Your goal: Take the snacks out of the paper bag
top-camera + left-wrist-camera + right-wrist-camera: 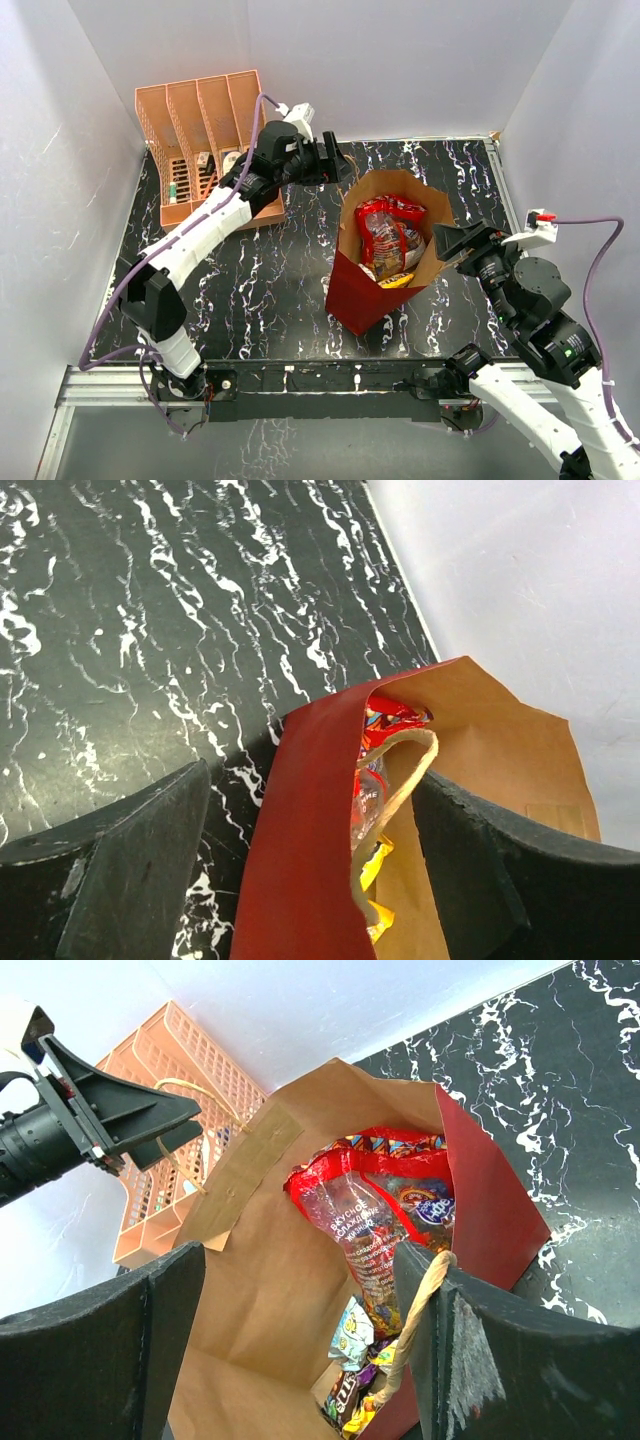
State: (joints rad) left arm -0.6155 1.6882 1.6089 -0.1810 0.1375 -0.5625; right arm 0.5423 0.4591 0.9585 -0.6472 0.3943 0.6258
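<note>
White walls closed in a black desk (pixel 270 290) veined with white. Near its middle stood the dark red paper bag (pixel 362 298), its mouth open and the brown kraft inside showing. The snacks (pixel 390 250) were all inside it: a large red-and-clear sweets bag (pixel 370 1220) on top, with small shiny packets (pixel 352 1355) in yellow, purple and silver-blue lower down.

The left gripper (pixel 338 160) hung at the bag's far left rim with its jaws spread wide, gripping nothing. Its wrist view showed the red wall and a tan twisted handle (pixel 395 780) in the gap between the fingers. The right gripper (pixel 447 243) sat at the right rim, also wide apart and empty, with a second handle (pixel 420 1310) just beside one finger.

A peach slotted file rack (pixel 200 120) stood in the far left corner.
</note>
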